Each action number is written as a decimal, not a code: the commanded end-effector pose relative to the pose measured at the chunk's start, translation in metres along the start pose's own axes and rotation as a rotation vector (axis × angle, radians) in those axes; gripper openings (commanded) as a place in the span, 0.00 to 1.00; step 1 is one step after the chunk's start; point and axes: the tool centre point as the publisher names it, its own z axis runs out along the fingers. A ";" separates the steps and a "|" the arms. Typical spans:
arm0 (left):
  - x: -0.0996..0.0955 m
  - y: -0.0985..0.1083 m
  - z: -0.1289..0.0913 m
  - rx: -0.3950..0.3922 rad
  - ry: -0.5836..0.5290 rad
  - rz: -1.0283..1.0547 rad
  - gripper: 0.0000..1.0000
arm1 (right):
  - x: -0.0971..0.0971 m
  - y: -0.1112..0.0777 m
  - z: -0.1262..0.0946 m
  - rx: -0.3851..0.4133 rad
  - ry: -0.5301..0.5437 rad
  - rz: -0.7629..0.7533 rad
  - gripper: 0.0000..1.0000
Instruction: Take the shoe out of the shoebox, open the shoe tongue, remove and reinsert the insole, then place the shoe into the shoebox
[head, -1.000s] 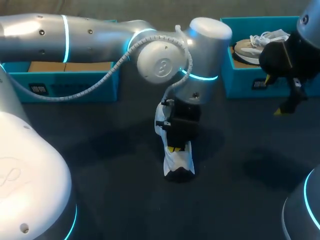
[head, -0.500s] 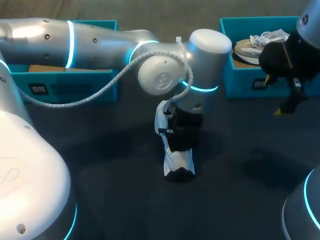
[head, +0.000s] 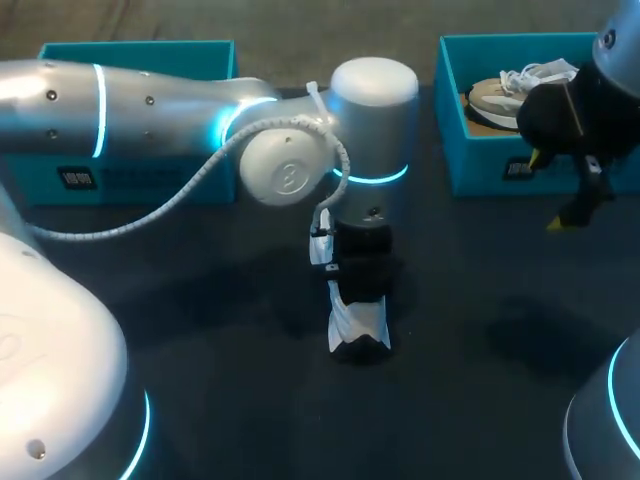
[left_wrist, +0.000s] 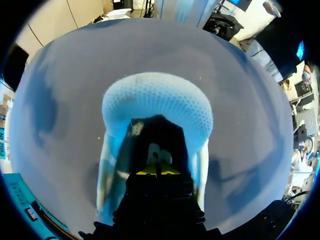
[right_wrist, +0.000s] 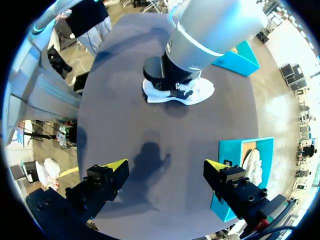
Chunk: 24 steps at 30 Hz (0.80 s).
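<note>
Lying on the bench (head: 200, 330) between the two arms, the white shoe (head: 356, 322) now has the left tool (left_wrist: 155, 170) sunk deeper into its opening than a second ago, tips pressed together; likely reaching for the insole. Its long axis runs far-to-near, toe toward the robot, ahead of those tips. The right tool (right_wrist: 164, 175) hangs well apart by the shoebox (head: 480, 170), fingers spread wide.

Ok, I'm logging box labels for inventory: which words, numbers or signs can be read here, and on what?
Left shoebox, dark sticker: print too small to read.
Right shoebox, front label: print too small to read.
Left arm joint cap: raised emblem, no legible letters.
Nothing can be quoted.
</note>
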 end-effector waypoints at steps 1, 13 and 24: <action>-0.013 0.000 0.014 0.013 -0.049 0.002 0.00 | -0.002 0.001 0.001 0.003 0.004 0.002 1.00; -0.019 -0.004 -0.018 0.035 -0.186 -0.020 0.00 | -0.002 0.001 0.001 0.003 0.004 0.002 1.00; -0.003 0.006 -0.041 -0.025 -0.121 -0.016 0.00 | -0.002 0.001 0.001 0.003 0.004 0.002 1.00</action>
